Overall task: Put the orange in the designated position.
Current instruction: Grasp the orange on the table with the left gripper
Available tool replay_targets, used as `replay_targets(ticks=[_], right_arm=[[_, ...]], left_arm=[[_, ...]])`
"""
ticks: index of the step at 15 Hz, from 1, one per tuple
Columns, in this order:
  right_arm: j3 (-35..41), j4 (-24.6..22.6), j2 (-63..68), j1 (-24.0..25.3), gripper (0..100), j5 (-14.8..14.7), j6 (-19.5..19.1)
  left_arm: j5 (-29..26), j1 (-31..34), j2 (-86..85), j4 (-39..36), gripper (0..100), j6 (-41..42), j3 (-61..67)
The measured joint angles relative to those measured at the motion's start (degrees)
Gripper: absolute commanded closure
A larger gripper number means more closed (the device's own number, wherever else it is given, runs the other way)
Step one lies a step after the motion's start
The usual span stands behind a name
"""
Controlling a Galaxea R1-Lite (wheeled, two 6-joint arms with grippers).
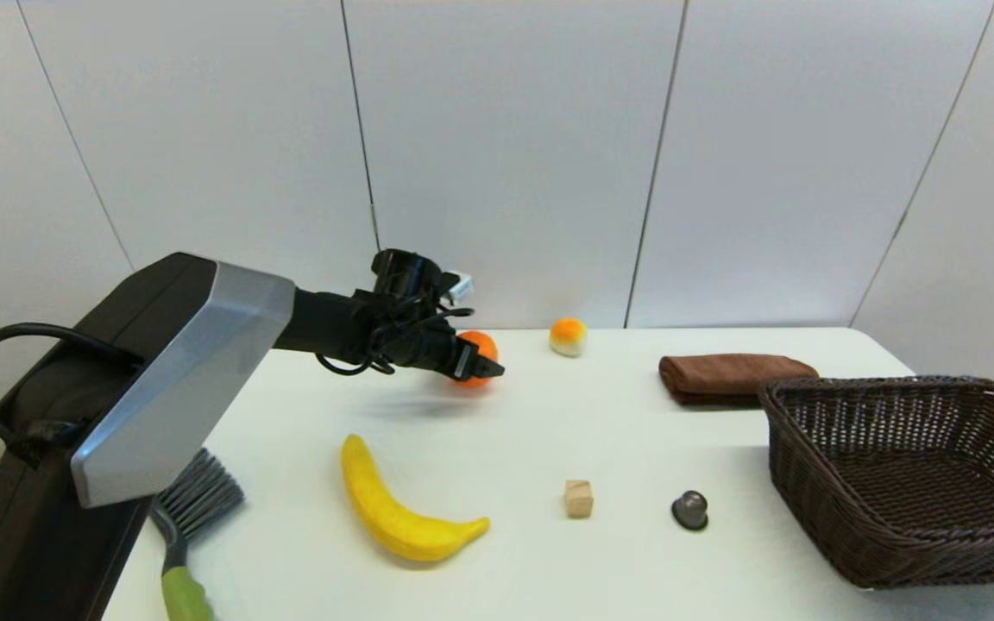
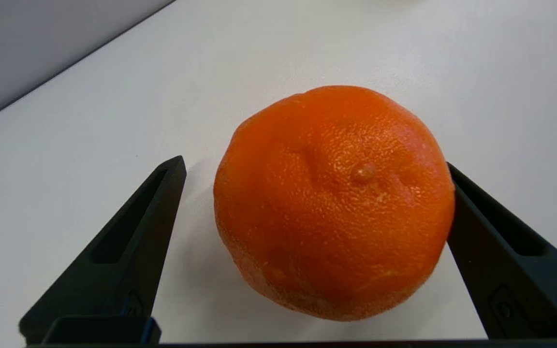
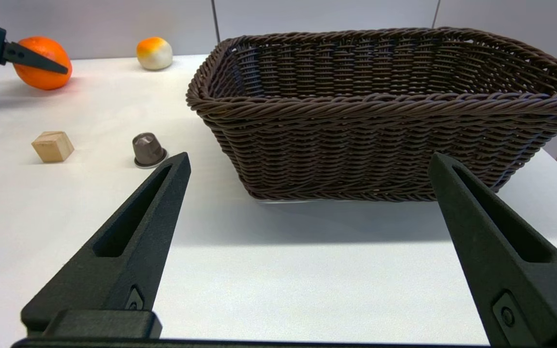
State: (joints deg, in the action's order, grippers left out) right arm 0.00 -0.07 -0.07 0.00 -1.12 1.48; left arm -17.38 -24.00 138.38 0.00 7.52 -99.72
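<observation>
At table's 12 o'clock, left gripper fingers wide around the orange, one touching; right gripper wide, facing basket.

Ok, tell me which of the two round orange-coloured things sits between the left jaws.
The orange, uniformly bright orange with dimpled skin, sits between the open left gripper jaws. The smaller white ball with an orange-yellow top lies apart, farther right.

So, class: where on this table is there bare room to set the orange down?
Bare table lies between the orange in the open left gripper, the banana, the wooden block and the brown cloth. It is crowded at the right by the basket.
</observation>
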Motion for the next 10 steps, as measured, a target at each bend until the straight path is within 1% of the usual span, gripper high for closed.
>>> replay_targets(ticks=[7, 8, 10], right_arm=[[0.0, 0.0, 0.0, 0.0, 0, 0.0, 0.0], [0.0, 0.0, 0.0, 0.0, 0, 0.0, 0.0], [0.0, 0.0, 0.0, 0.0, 0, 0.0, 0.0]], left_arm=[[0.0, 0.0, 0.8, 0.1, 0, -0.4, -0.9], [0.0, 0.0, 0.8, 0.1, 100, -0.9, -0.9], [0.0, 0.0, 0.9, 0.1, 100, -3.7, -1.1]])
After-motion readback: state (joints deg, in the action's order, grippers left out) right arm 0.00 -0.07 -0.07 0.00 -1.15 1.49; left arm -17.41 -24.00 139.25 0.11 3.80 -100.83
